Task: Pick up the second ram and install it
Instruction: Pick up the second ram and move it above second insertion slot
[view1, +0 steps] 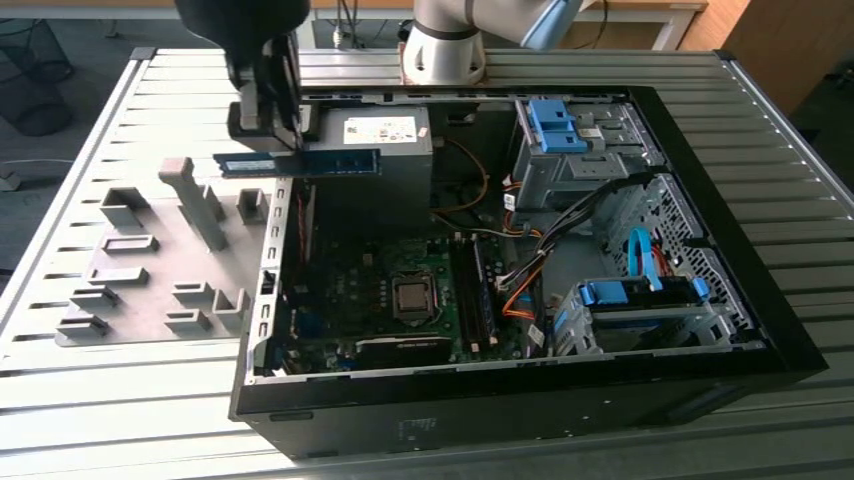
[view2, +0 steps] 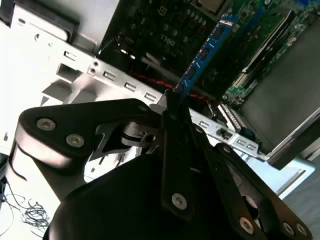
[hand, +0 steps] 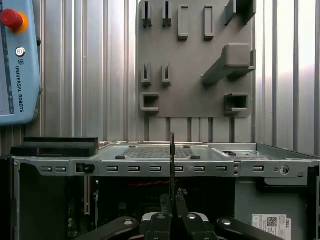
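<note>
1. end effector (view1: 276, 152) up high over the open computer case (view1: 787, 340), at the edge on the exterior view's left; pressed together, pinching the second ram (view1: 334, 162) near its middle.
2. second ram held in the air, long edge level, touching nothing but the end effector; one end reaching toward the exterior view's right, in front of the grey power supply (view1: 387, 130).
3. in the second wrist view, end effector (view2: 172, 102) clamped on the blue stick (view2: 204, 54); row of dark chips visible, motherboard (view2: 165, 30) behind and well apart.
4. in the first wrist view, stick (hand: 172, 155) seen edge-on as a thin dark line rising from the end effector (hand: 172, 202), crossing the case's metal rim.
5. long black slots (view1: 470, 290) on the motherboard, well apart from the stick.
6. grey holder plate (view1: 147, 290) lying on the slatted metal surface (view1: 80, 400), just beside the case.
7. pendant (hand: 17, 65) with red button on the surface.
</note>
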